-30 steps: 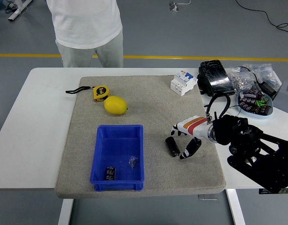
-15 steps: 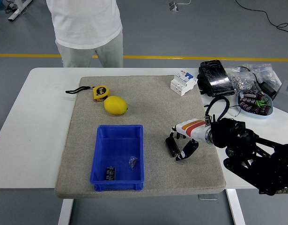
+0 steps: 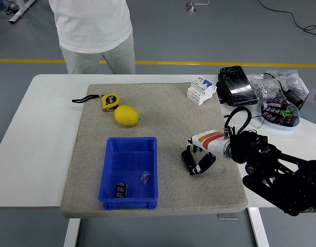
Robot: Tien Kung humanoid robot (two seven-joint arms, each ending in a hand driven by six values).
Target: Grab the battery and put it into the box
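Note:
A black cylindrical battery (image 3: 189, 161) lies on the grey mat (image 3: 163, 110) to the right of the blue box (image 3: 130, 172). My right hand (image 3: 200, 157), white with orange stripes, sits over the battery with fingers curled around it on both sides. The battery still rests on the mat. The blue box holds a black cylindrical part (image 3: 121, 190) and a small screw (image 3: 146, 177). My left arm is out of view.
A yellow tape measure (image 3: 110, 101) and a lemon (image 3: 127, 115) lie at the mat's back left. A white circuit breaker (image 3: 201, 90), a black pouch (image 3: 236, 85), bags of parts and a bowl of components (image 3: 280, 113) stand at the back right. A person (image 3: 93, 33) stands behind the table.
My right hand moved left onto the battery and its fingers closed around it. The battery has barely shifted.

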